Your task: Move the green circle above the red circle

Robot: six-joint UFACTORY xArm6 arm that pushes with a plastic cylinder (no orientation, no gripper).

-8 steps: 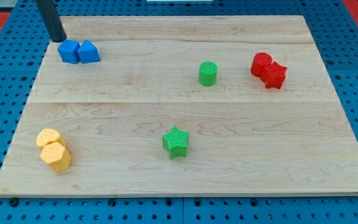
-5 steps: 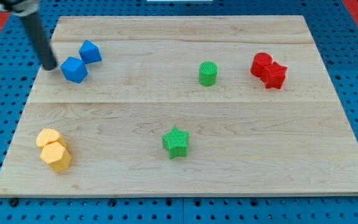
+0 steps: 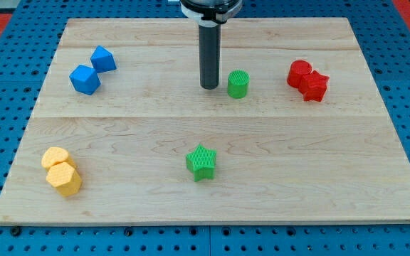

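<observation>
The green circle [image 3: 238, 84] stands on the wooden board [image 3: 212, 206] right of centre in the upper half. The red circle [image 3: 299, 72] is further to the view's right, touching a second red block [image 3: 314, 86] at its lower right. My tip [image 3: 209, 86] rests on the board just left of the green circle, with a small gap between them. The dark rod rises straight up from it to the view's top.
Two blue blocks [image 3: 85, 79] [image 3: 103, 58] sit at the upper left. Two yellow blocks [image 3: 55, 158] [image 3: 65, 178] touch each other at the lower left. A green star [image 3: 202, 161] lies below the centre. Blue pegboard surrounds the board.
My tip has swept from the board's upper left, beside the blue blocks, across to just left of the green circle. The blue blocks were pushed apart earlier and now lie still.
</observation>
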